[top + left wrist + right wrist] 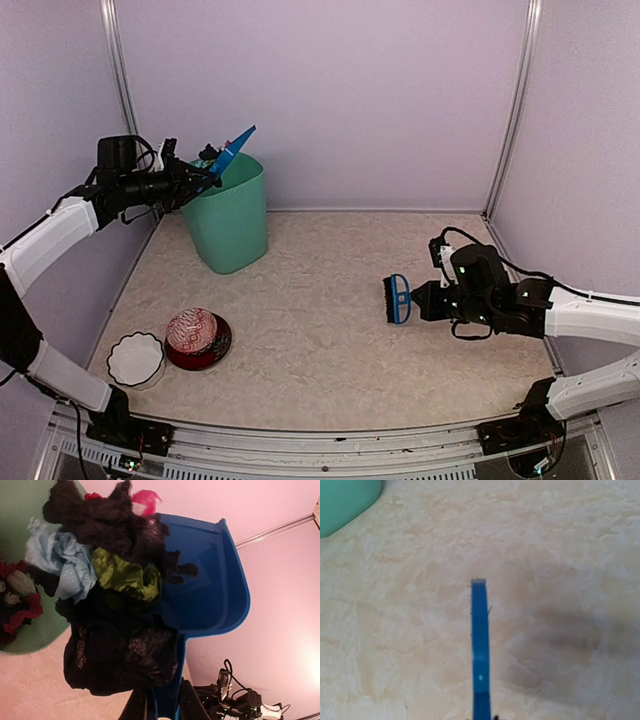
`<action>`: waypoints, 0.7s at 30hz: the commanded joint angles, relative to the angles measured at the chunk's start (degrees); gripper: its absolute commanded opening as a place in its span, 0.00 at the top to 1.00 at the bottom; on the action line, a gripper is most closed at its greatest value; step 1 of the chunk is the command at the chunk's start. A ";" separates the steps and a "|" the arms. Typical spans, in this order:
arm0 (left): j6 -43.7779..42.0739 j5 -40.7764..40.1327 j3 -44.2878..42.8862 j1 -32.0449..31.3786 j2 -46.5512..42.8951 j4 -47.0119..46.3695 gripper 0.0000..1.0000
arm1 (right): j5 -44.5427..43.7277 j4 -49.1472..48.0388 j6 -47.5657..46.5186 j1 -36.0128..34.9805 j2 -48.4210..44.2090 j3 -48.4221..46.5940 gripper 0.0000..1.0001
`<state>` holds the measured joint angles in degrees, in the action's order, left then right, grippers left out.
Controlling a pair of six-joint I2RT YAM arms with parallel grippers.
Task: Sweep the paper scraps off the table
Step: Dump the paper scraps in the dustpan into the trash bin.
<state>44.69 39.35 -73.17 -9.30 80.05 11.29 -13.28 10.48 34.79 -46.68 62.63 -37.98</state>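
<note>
My left gripper [205,178] [165,701] is shut on the handle of a blue dustpan [235,145] [212,580], held tilted over a green bin [232,215] at the back left. A heap of paper scraps [112,560], mostly black with green, pale blue and pink bits, hangs off the pan's edge toward the bin. More red and black scraps [17,607] lie inside the bin. My right gripper [425,300] [482,717] is shut on a small blue hand brush [398,298] [480,640], held just above the table [320,340] [395,630] at the right.
A dark red bowl with a patterned lid [197,337] and a white fluted bowl [136,359] stand at the front left. Metal frame posts [510,110] and walls close in the back and sides.
</note>
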 commanded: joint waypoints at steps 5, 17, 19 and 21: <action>20.23 10.54 7.36 3.35 2.20 -22.55 1.00 | 0.88 -2.33 1.90 0.58 -2.50 2.24 1.00; 55.70 11.58 17.12 5.21 8.03 -60.06 1.00 | 0.97 -2.76 2.55 0.58 -2.41 2.70 1.00; 60.68 10.43 18.41 5.17 8.78 -66.55 1.00 | 0.92 -2.96 2.57 0.53 -2.05 2.77 1.00; 65.71 9.04 19.53 4.75 10.31 -72.88 1.00 | 0.92 -3.08 2.57 0.53 -1.50 2.50 1.00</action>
<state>96.51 49.60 -55.46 -4.25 88.51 -42.37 -12.56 9.06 36.99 -46.68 60.88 -35.70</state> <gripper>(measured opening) 0.149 0.042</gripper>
